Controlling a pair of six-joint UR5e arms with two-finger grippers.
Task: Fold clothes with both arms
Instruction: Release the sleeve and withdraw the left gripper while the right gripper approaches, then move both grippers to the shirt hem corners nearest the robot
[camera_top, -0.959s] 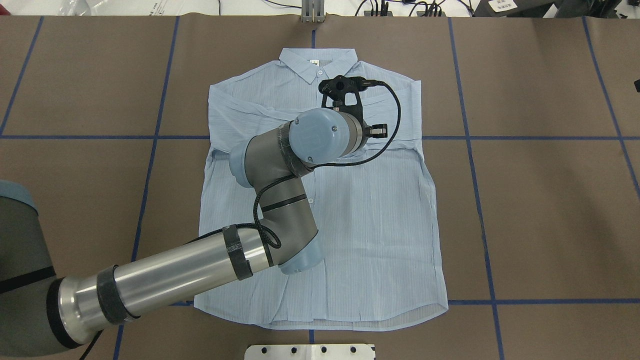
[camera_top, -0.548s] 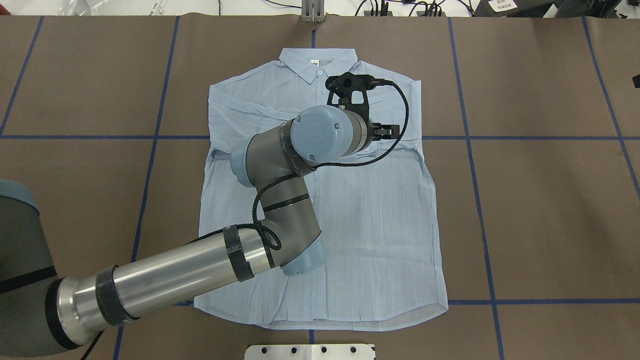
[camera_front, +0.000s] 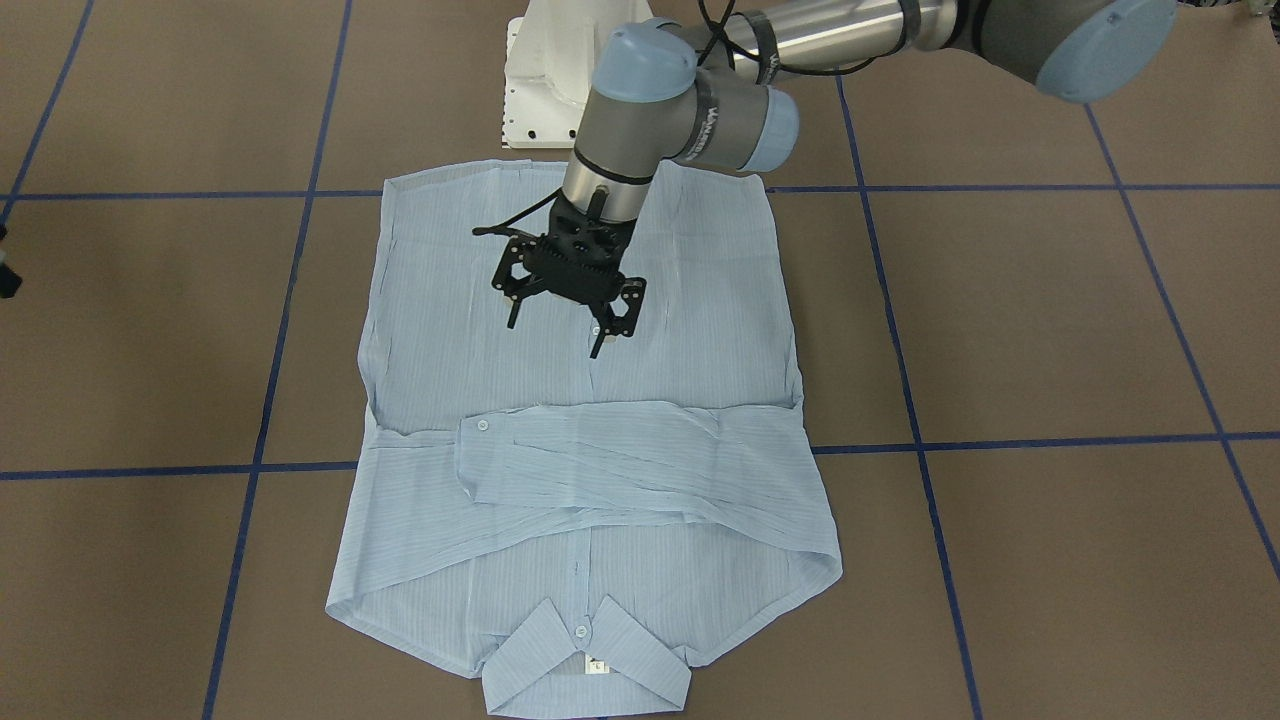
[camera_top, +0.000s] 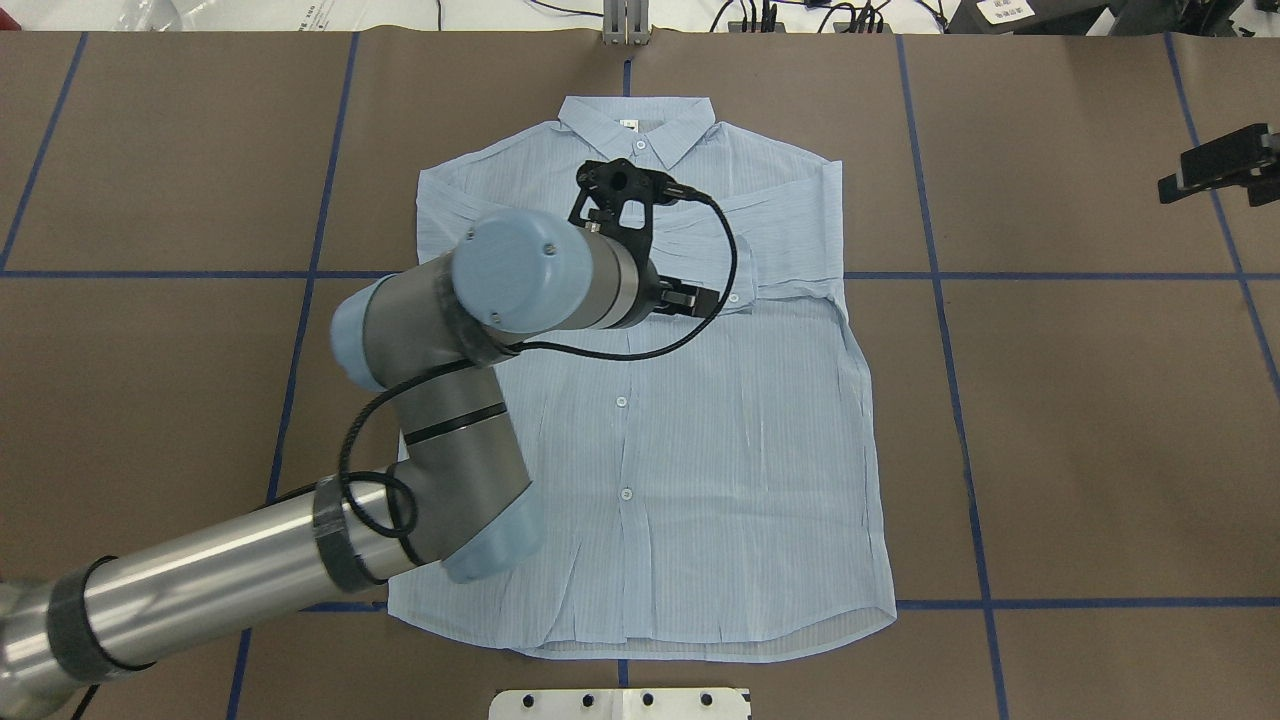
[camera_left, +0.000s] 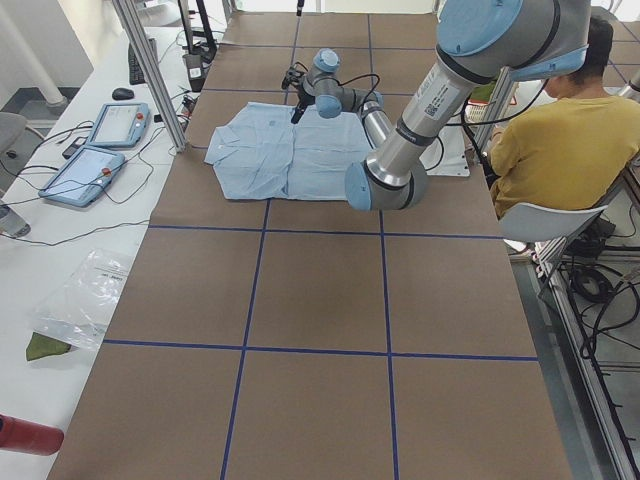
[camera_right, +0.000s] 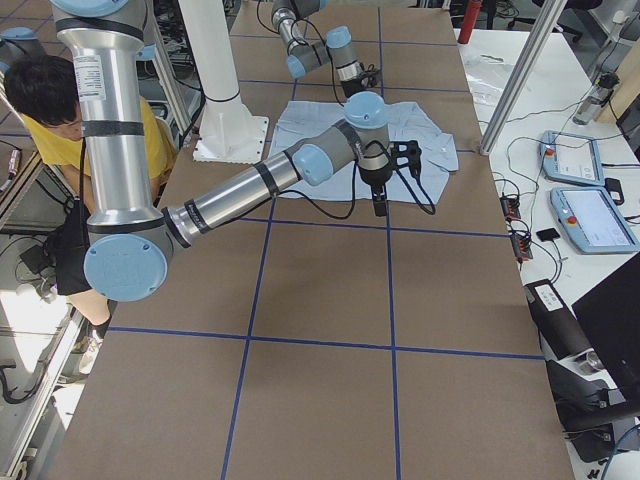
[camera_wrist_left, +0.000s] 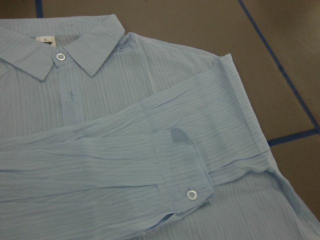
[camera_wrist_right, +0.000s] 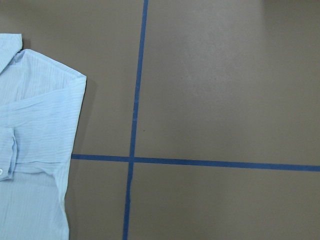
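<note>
Swung toward frame left over shirt with left claw spread wide, empty; could snag and undo crossed sleeves if lowered off-mark; right claw wide open too.

This is a robotics lab. The desk is covered in brown sheet, gridded with blue tape. The left arm and right arm, silver industrial tubes with blue joint caps, reach over it, and a white pedestal stands at its edge. Touch-screen pendants with cables lie on a white side bench. Aluminium posts stand beside the bench. A person sits by the rig.
</note>
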